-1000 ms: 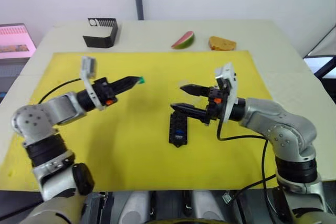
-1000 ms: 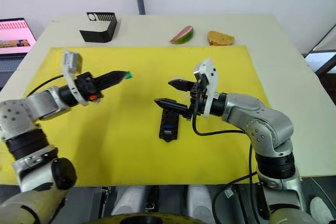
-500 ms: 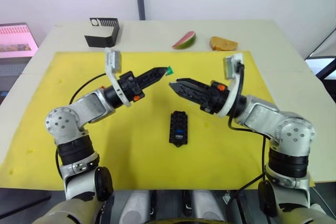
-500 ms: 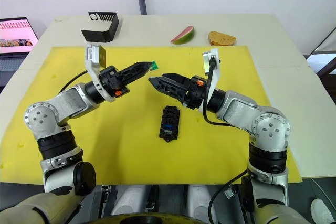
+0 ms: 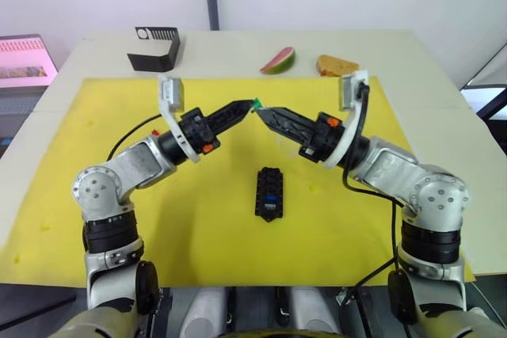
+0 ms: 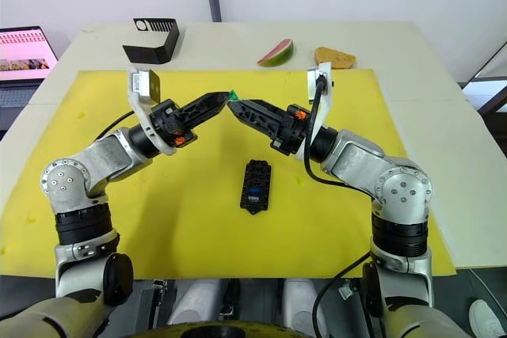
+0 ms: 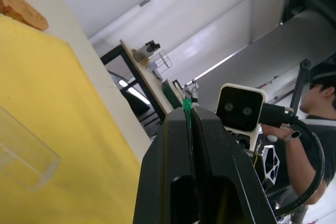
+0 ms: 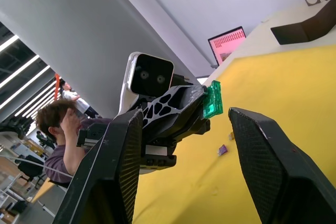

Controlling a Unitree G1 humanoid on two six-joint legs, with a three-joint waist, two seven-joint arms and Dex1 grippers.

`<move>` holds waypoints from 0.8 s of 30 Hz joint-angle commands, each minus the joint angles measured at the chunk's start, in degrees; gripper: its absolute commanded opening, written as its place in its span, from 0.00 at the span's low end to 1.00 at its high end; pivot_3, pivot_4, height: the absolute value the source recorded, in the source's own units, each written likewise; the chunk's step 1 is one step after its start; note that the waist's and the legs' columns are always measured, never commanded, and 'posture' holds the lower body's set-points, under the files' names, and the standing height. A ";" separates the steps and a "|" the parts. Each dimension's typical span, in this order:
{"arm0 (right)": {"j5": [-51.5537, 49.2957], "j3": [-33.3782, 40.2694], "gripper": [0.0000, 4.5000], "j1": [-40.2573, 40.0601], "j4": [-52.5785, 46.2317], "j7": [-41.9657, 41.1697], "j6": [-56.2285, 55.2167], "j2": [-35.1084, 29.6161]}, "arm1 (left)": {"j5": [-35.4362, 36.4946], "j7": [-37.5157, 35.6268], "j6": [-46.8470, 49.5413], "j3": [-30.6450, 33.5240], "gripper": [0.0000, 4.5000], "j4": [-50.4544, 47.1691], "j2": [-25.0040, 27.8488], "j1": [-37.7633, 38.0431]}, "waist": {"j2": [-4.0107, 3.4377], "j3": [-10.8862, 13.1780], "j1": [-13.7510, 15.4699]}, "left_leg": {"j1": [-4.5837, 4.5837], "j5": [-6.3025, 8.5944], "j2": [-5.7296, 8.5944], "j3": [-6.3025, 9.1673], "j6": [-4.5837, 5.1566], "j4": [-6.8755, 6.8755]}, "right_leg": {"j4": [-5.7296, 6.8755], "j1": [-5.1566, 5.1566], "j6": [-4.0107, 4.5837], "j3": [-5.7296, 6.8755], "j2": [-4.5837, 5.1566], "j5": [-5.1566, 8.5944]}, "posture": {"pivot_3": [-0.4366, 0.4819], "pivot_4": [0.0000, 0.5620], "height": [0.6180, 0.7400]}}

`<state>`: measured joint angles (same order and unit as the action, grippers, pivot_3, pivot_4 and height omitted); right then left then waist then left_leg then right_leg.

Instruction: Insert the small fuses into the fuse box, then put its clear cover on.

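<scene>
Our left hand [image 5: 252,104], pinched shut on the green fuse [image 8: 212,100], held level above the worktop [image 5: 380,45]. Our right hand [image 5: 261,112] had closed in, fingers parted around it: likely a handover. The fuse box [image 5: 269,192] waited below.

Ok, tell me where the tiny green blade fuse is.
The tiny green blade fuse is pinched at the left gripper tip, above the yellow mat, with the open right gripper closing around it.
</scene>
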<state>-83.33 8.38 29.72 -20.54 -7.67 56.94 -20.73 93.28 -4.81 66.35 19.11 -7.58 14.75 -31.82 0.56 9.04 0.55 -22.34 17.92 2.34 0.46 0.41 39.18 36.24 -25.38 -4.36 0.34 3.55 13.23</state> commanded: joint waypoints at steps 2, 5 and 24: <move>0.26 -0.37 0.61 1.49 -1.17 -0.17 -1.59 -0.34 | 3.11 -0.32 -2.52 -1.44 0.00 -0.69 1.42 -0.42 | 0.00 0.00 0.01 | 0.00 0.00 0.00 0.00 0.00 0.00 | 0.00 0.00 0.00 0.00 -0.01 0.00 | 0.48 0.27 1.00; 0.50 -0.64 0.61 1.46 -1.07 -0.30 -2.03 -0.45 | 3.79 -0.52 -3.31 -2.35 0.00 -0.86 2.07 -0.11 | 0.00 0.00 0.05 | 0.00 0.00 0.00 0.00 0.01 0.00 | 0.00 0.01 0.00 0.00 0.00 0.00 | 0.48 0.27 1.00; 0.55 -1.00 0.61 0.84 -1.58 -0.48 -2.83 -1.65 | 5.10 -1.66 -6.64 -5.61 0.00 -1.03 4.41 0.96 | 0.00 0.00 0.03 | 0.00 0.04 0.00 0.00 0.09 0.00 | -0.01 0.02 0.01 0.00 -0.01 0.00 | 0.48 0.27 1.00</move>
<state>-82.26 7.15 29.89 -20.55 -7.64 54.72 -21.89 96.92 -5.73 60.47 13.97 -7.29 18.65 -29.97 0.57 9.04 0.58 -22.34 18.02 2.34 0.46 0.60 39.18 36.23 -25.37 -4.35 0.35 3.53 13.23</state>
